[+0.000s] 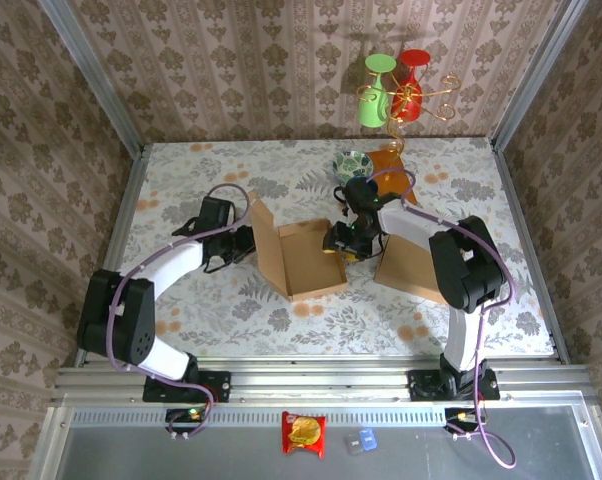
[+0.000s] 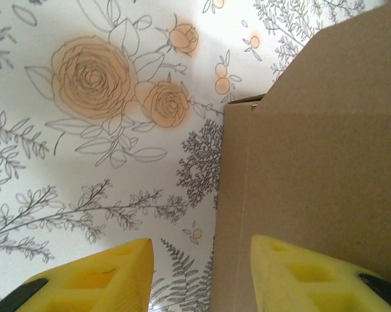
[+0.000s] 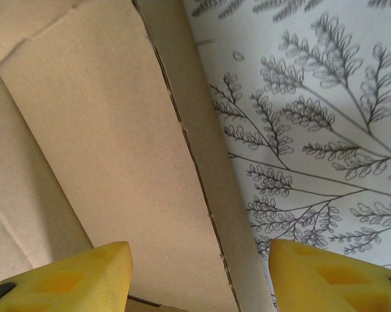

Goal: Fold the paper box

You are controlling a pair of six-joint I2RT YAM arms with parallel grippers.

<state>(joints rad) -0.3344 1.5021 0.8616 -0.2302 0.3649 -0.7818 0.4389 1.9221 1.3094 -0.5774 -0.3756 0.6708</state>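
**item:** paper box [image 1: 309, 262], brown card, partly formed.

**location:** it is set at the middle of the table [image 1: 231, 320], between the two arms. a shallow tray is laid flat. one large panel [image 1: 265, 240] is raised upright along the tray's left side. the fold line of that panel runs from far to near, slightly slanted.

**tool, left:** the left gripper [image 1: 243, 243] is placed just beside the outer face of the raised panel. in the left wrist view its yellow fingers [image 2: 91, 283] are held apart. the panel's edge is seen in the gap, and nothing is seen to be pinched.

**tool, right:** the right gripper [image 1: 341, 240] is set at the tray's right rim, toward the far corner. in the right wrist view its fingers [image 3: 325, 273] are spread. a narrow side strip [image 3: 212, 162], marked off by a perforated crease, is seen running lengthwise through the gap. contact with the card cannot be confirmed.

**governing relation:** the box is bracketed on both sides. the coming fold is judged to turn on the side strip. its long axis lies parallel to the raised panel's fold line and straight ahead of the right fingers. the right arm is the nearer one for it. the left arm is judged better placed to steady the raised panel.

**also noted:** a second card box [image 1: 411, 272] is seen beneath the right arm, near the box but apart from it.
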